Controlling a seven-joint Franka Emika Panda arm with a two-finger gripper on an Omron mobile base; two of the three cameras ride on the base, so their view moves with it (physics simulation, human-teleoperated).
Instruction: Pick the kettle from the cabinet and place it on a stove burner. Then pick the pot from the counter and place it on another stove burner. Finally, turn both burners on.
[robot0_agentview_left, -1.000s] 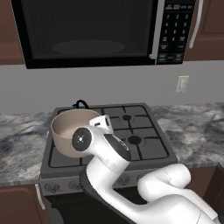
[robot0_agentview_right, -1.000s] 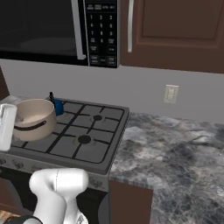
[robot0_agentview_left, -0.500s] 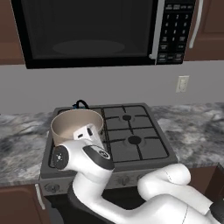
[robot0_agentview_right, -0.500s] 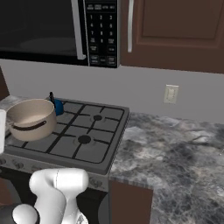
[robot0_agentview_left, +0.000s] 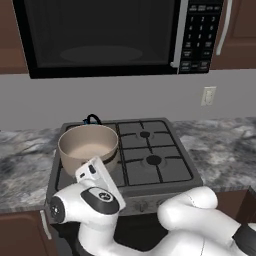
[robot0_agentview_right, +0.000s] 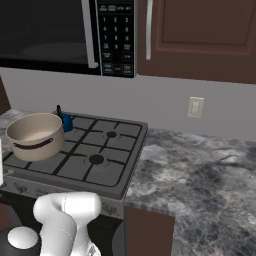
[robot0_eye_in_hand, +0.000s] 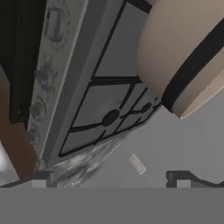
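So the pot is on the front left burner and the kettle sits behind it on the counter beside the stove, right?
Not quite. The pot is on the front left burner, but the kettle sits behind it on the stove, over the rear left burner, not on the counter. The right base view shows its blue body on the grate.

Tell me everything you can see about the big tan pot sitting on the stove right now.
The wide, deep beige-tan cooking pot stands upright on the dark grate at the front left of the grey steel stove top. Its inside is paler and looks empty. A dark side handle runs across its wall; in the hand view it shows as a black band. The finish looks smooth and matte. The small dark-blue kettle stands right behind it; whether they touch is unclear. Nothing grips the pot.
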